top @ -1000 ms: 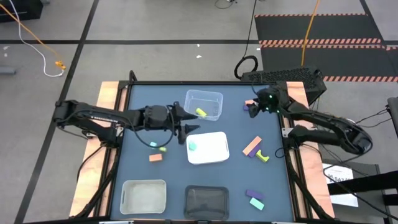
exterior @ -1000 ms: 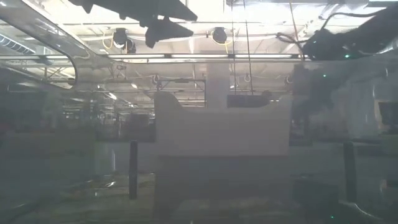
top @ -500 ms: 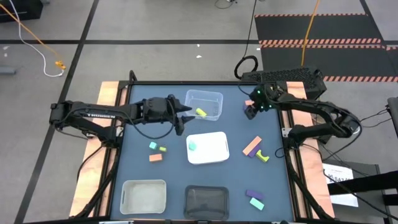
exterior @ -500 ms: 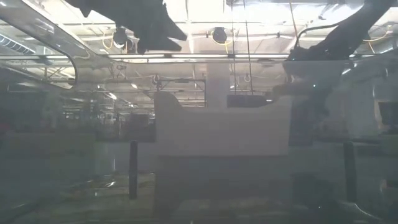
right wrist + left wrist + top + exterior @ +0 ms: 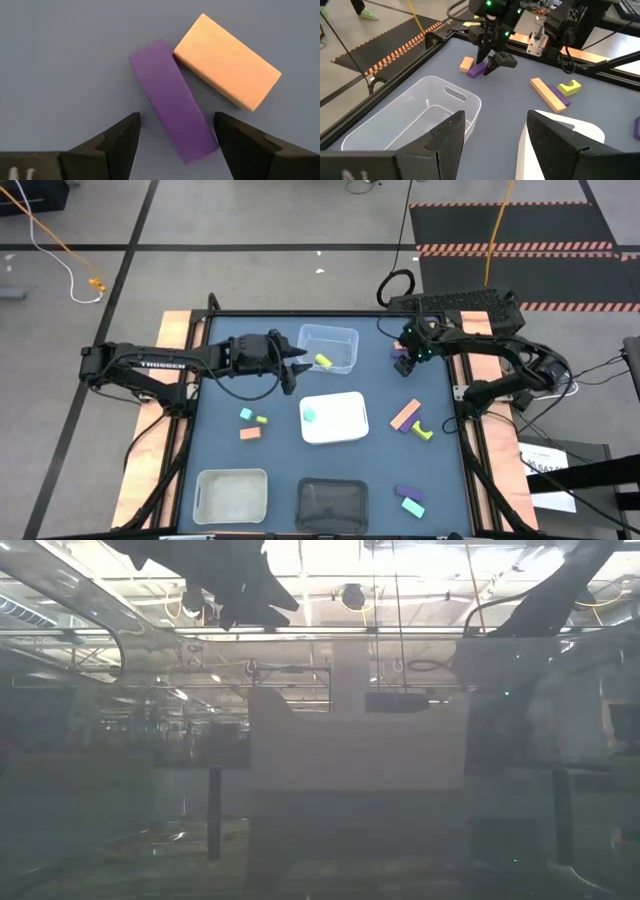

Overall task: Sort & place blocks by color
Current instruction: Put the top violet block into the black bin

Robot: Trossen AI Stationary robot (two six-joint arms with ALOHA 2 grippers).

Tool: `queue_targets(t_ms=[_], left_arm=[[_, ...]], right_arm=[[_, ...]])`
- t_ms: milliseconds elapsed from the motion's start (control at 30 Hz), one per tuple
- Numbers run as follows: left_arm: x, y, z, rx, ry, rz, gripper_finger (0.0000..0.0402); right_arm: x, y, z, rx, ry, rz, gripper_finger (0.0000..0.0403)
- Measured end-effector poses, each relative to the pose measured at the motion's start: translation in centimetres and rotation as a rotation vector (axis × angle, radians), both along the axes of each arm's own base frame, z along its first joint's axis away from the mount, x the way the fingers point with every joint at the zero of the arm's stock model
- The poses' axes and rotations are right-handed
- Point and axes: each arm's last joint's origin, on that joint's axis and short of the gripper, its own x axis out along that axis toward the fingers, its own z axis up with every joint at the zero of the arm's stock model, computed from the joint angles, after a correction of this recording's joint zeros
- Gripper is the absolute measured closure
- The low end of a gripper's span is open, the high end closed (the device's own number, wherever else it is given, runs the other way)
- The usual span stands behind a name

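Right gripper (image 5: 172, 137): poised directly above the flat purple rectangular bar (image 5: 173, 101), fingers spread wide, nothing held. Bar between the two fingertips, long axis running diagonally across the gap rather than square to it; one short end pointing toward the fingers' base. Salmon-orange rectangular block (image 5: 226, 61) touching the purple bar along one upper corner, lying on the far side from the wrist.

Location on the dark blue table (image 5: 380, 395): far right corner region, well apart from the clear plastic tray (image 5: 328, 347), which holds one yellow-green block (image 5: 323, 361).

Judgement: wrist rotation probably required before descent, so that the pads close on the bar's long faces and clear the orange neighbour.

Left gripper (image 5: 495, 132): parted, empty, hovering beside the clear tray near the white tray (image 5: 334, 417). Right arm clearly nearer the purple bar.
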Motion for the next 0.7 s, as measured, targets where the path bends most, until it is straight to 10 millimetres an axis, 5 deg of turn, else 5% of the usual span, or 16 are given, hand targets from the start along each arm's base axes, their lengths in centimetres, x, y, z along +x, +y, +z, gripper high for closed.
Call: queue_targets(t_ms=[200,567,700], left_arm=[[-0.06,-0.01,-0.14,-0.003,0.016,0.000,0.0188],[-0.09,-0.02,-0.22,-0.006,0.024,0.001,0.0188],[-0.15,-0.03,-0.34,-0.016,0.035,0.004,0.0188]], right_arm=[[0.06,-0.06,-0.19,0.009,0.004,-0.009,0.0169],[0.06,-0.07,-0.23,0.013,-0.003,-0.040,0.0316],[0.05,-0.06,-0.25,0.015,-0.002,-0.040,0.0317]])
